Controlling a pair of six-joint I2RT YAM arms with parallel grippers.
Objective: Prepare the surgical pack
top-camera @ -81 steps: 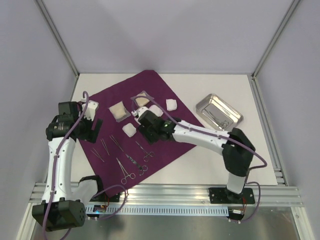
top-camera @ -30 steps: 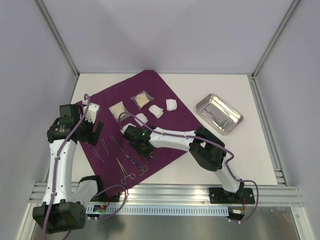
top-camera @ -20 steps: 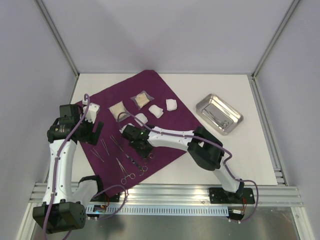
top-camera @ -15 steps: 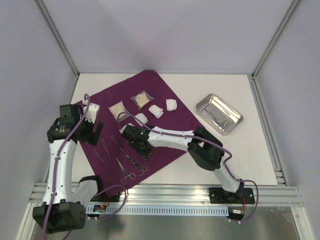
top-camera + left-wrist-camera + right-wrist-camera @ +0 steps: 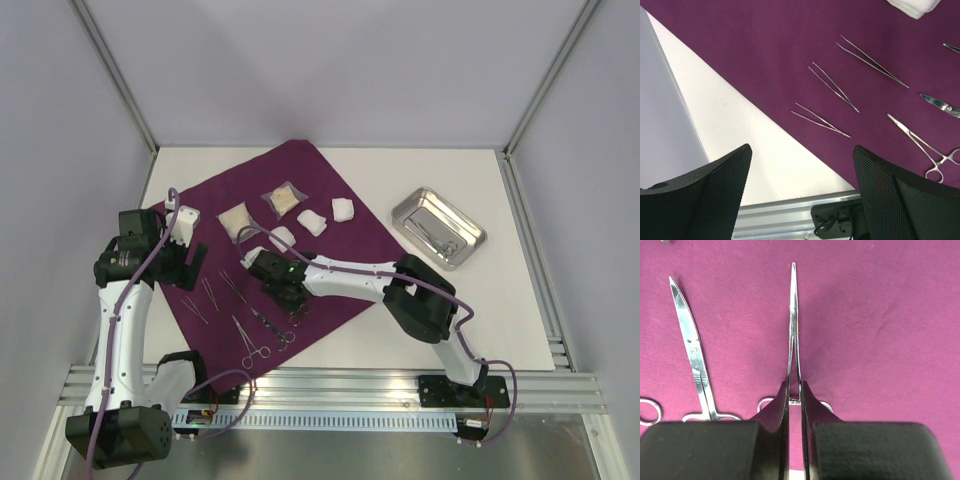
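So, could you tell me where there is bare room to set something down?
Bare table lies behind the steel tray and to its near right. The cloth is free at its far corner, beyond the packets. Its near half is crowded: rows of instruments, the right gripper shut on forceps, the left gripper open over its left edge.
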